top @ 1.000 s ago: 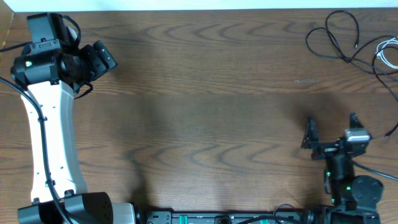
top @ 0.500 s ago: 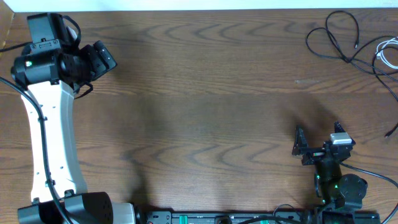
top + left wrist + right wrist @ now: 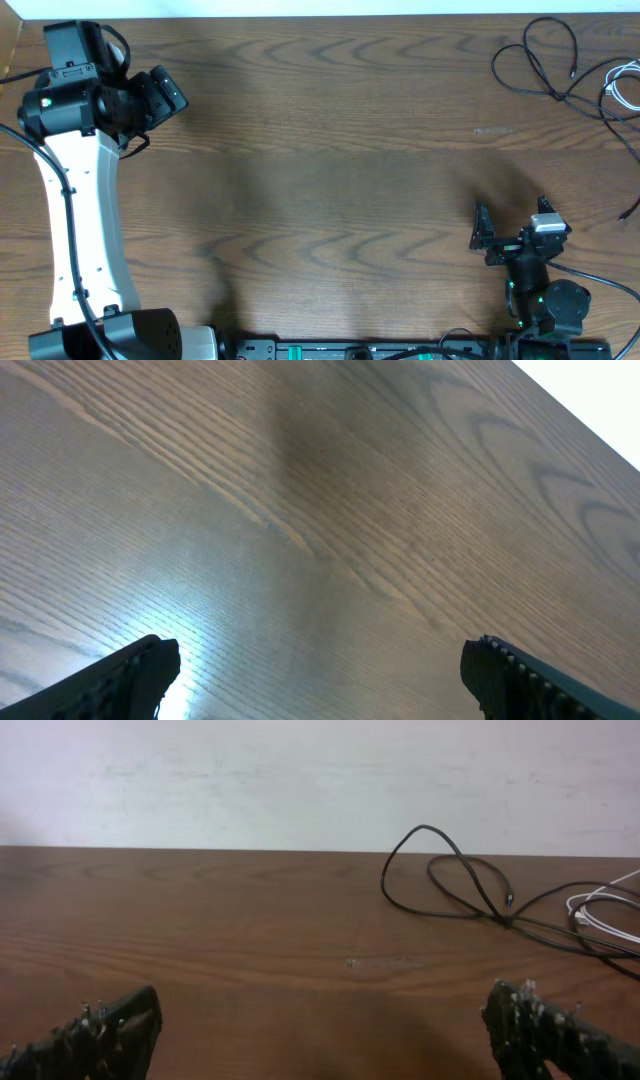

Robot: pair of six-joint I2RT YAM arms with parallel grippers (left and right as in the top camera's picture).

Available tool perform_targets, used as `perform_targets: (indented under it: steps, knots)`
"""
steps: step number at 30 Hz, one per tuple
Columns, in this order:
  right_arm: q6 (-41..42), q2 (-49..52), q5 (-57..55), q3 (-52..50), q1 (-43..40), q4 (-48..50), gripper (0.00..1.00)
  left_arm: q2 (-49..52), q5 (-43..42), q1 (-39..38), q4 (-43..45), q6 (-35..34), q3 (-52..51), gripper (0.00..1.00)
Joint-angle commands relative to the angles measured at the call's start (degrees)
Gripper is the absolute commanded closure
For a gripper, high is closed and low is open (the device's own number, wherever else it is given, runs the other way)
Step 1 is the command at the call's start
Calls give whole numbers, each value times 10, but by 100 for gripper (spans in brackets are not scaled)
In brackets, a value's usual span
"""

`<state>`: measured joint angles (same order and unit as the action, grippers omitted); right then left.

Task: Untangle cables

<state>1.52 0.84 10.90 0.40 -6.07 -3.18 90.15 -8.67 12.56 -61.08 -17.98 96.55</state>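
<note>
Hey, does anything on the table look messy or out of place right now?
Yes. At the table's far right corner, the black cable lies in loose loops that cross over each other. The white cable curls right beside it and runs out of view at the right. Nothing else stands out.

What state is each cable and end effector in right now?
black cable: looped, crossing over itself, unheld.
white cable: lying by the black loops, black strands crossing it, unheld.
left end effector: open, empty.
right end effector: open, empty, short of the cables.
</note>
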Motion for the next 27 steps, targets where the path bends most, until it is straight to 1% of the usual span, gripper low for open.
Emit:
perform_targets:
  steps: [1,8,13,18,21,27]
  knots:
    - [8,-5,2,-1,3,-2,1,4,2,2,0,5,1,4]
    - [8,-5,2,-1,3,-2,1,4,7,3,-5,5,1,4]
    - [8,-5,2,-1,3,-2,1,-19,10,-6,4,3,-2,4]
    - [8,-5,2,-1,3,-2,1,-81,67,-36,99,3,-53,4]
    - [8,-5,2,-1,3,-2,1,-130,91,-46,148,3,-102,4]
    - [8,-5,2,-1,3,-2,1,-272,92,-47,268,8,-257,4]
